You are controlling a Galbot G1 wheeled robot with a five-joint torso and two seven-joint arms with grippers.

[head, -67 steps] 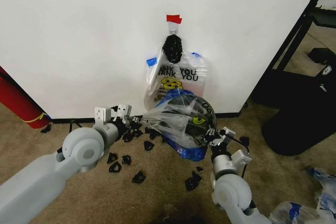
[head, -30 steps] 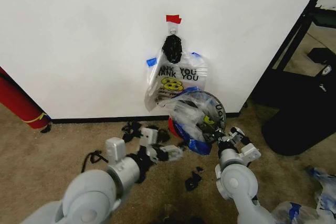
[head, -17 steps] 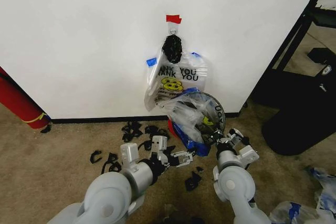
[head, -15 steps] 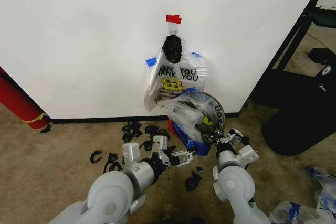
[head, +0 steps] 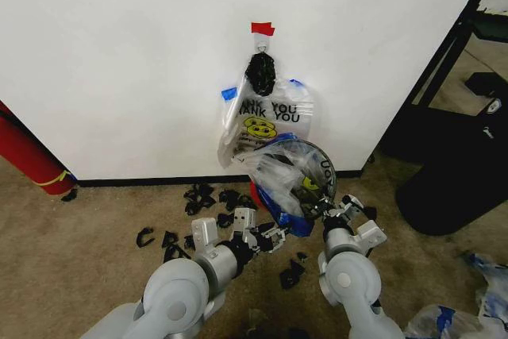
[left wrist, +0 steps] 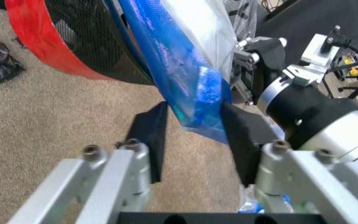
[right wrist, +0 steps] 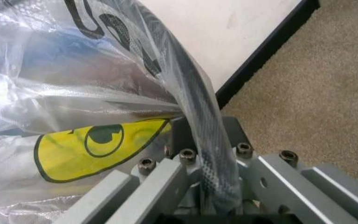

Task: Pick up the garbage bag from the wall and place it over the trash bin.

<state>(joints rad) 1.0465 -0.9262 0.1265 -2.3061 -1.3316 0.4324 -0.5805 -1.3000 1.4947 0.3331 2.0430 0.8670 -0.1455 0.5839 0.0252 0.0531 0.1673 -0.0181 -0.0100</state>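
The floor is tan carpet (head: 71, 228) running up to the wall's black baseboard (head: 135, 182). The trash bin (head: 274, 188) stands on it against the baseboard. Black scraps (head: 210, 196) lie scattered on the carpet left of the bin and in front of it. Further left of the bin a red cylinder (head: 28, 156) rests on the floor by the wall.

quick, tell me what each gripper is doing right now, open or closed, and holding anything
Left gripper: open, its fingers on either side of the garbage bag's hanging blue edge, not yet closed on it.
Right gripper: closed, pinching the bag against the trash bin rim.
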